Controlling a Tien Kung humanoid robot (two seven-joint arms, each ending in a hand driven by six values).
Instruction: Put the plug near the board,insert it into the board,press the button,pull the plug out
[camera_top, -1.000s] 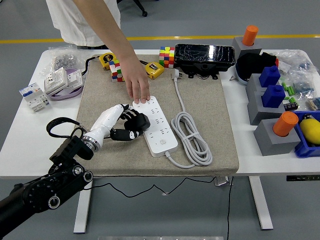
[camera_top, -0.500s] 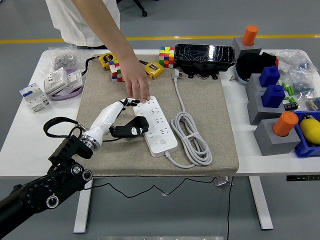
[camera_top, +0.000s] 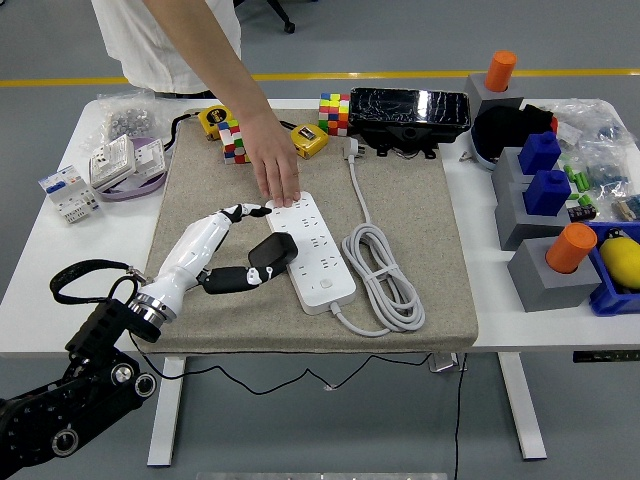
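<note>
A white power strip (camera_top: 322, 272) lies on the beige mat (camera_top: 420, 200), its round button (camera_top: 325, 284) near the close end. A black plug (camera_top: 273, 249) sits tilted at the strip's left edge; whether its pins are in a socket is hidden. My left hand (camera_top: 250, 243), white with black fingers, is open beside the plug on its left. The upper fingers (camera_top: 250, 211) are spread away toward the strip's far corner, and the thumb (camera_top: 232, 278) reaches to the plug's lower side. A person's hand (camera_top: 273, 170) presses down on the strip's far end.
The strip's own grey cable (camera_top: 385, 280) coils on the mat to its right. Colour cubes (camera_top: 335, 112), yellow tape measures (camera_top: 308, 140) and a black box (camera_top: 408, 112) line the back. Grey blocks with blue and orange pieces (camera_top: 548, 250) stand at right, white electrical parts (camera_top: 125, 160) at left.
My left hand has let go of the plug and opened, and the arm has drawn back toward the lower left. The plug stays at the strip's left edge. The person's hand has not moved.
</note>
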